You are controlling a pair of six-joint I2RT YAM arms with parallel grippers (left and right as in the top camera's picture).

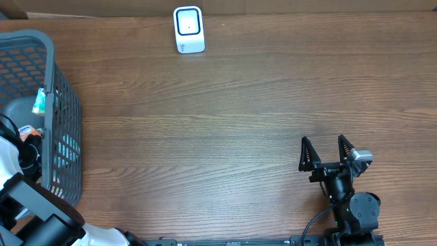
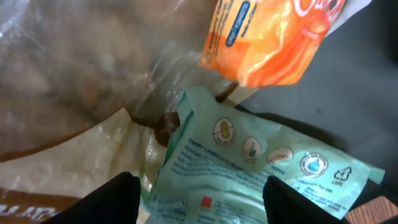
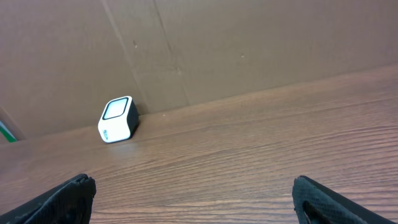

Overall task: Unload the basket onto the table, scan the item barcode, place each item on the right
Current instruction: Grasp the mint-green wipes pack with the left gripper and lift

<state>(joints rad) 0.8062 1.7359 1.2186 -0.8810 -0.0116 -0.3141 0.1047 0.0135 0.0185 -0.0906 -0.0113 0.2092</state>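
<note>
Inside the basket (image 1: 68, 137), left jaws parted over green packet (image 2: 249, 168), right jaws wide apart, empty, above table (image 1: 205, 137)

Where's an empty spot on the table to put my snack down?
The big bare patch of table between the basket, the scanner and the right fingers is free. Inside the basket it is crowded: a green packet and an orange packet are piled there.
</note>
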